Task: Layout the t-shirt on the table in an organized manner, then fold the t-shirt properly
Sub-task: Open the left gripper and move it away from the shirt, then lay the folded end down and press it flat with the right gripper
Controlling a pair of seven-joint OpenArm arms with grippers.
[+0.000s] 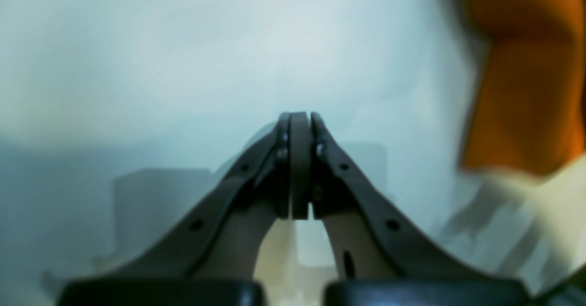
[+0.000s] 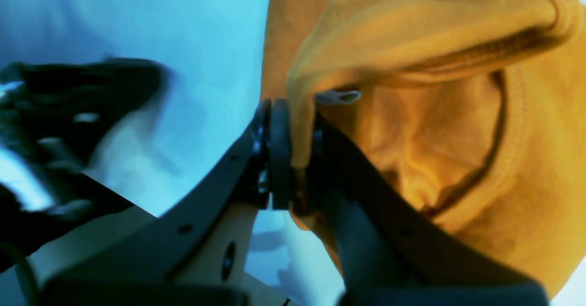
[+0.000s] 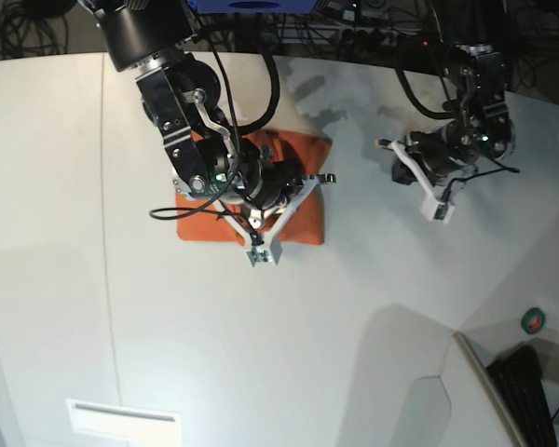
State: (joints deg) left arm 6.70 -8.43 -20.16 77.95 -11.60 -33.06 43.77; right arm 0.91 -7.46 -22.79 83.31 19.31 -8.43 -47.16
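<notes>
Left wrist view: the left gripper point(image 1: 300, 159) is closed on nothing, above the table point(image 1: 137, 68).

Right wrist view: the right gripper point(image 2: 293, 155) pinches a fold of the t-shirt point(image 2: 435, 127) beside the collar.

Base view: the shirt lies bunched under the right arm — lifting by one thin fold may let it slip.

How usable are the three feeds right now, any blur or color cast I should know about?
Left wrist: heavily motion-blurred; only the shut left gripper is crisp, the t-shirt an orange smear. Right wrist: strong cyan cast on the table, blurred dark arm at left, but fabric pinched in the right gripper reads sharp. Base: evenly lit, sharp, soft arm shadows on the table.
</notes>
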